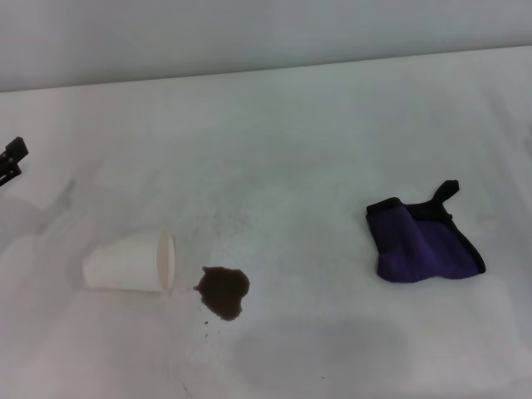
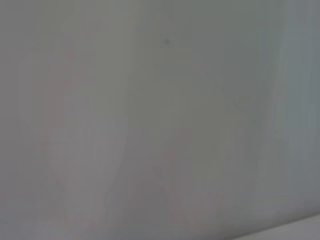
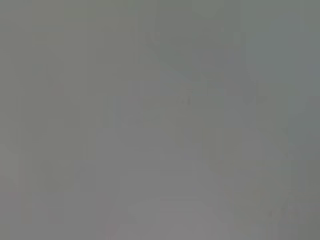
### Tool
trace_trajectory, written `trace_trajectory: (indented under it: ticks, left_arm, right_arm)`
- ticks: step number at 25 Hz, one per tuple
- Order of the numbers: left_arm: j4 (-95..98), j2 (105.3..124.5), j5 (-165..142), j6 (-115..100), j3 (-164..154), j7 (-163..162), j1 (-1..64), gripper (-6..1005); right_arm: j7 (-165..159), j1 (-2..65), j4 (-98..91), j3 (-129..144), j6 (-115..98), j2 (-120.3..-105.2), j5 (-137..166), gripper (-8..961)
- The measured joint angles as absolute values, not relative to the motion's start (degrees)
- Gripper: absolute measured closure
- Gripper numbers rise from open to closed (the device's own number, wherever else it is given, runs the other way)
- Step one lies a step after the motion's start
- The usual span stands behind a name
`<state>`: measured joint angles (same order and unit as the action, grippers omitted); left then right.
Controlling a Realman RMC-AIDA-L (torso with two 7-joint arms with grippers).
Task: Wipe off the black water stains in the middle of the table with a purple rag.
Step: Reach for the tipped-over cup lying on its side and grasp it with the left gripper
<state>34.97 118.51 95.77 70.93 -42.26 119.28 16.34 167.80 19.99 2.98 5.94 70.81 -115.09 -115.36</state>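
On the table (image 1: 332,133) the purple rag (image 1: 424,245) lies well right of the brown stain (image 1: 224,291) beside a tipped cup (image 1: 131,263) — left gripper (image 1: 12,160) at the left edge, fingers indiscernible.

On the surface (image 1: 316,133), a paper cup (image 1: 130,263) lies on its side toward the robot's left, its open mouth turned to the right. The stains (image 1: 224,291) sit just beside that mouth, on its right and slightly nearer the robot, with a few specks in front of them. The rag (image 1: 422,242) lies well apart on the right, its loop tab pointing away from the robot. The left gripper (image 1: 12,160) shows at the far left edge, behind the cup.
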Motion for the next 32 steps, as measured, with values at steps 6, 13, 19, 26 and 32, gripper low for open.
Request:
trace_trajectory:
  ticks: [6,13,19,26,32]
  left_arm:
    - [41.01,118.66,90.07,71.0,-42.29,113.1,16.24,107]
    - [48.77,118.54,82.82,71.53,-43.86,104.6,16.96,106]
    - [59.23,117.03,69.55,80.38,-45.09,93.04,19.79,107]
    - [62.74,112.89,57.65,94.65,-45.08,89.68,26.45,106]
    - [64.34,112.21,43.28,103.08,-45.92,90.35,32.04,108]
  right_arm:
    - [167.29,20.05,3.58,5.89,70.9,-115.13,-115.39,93]
    - [165.57,20.37,3.69,5.88,71.05,-115.14,-115.4,93]
    - [165.41,20.36,4.18,5.88,70.68,-115.14,-115.4,93]
    - [165.32,20.81,4.32,5.88,70.11,-115.22,-115.4,94]
    - [164.13,20.92,4.31,5.89,70.23,-115.23,-115.4,94]
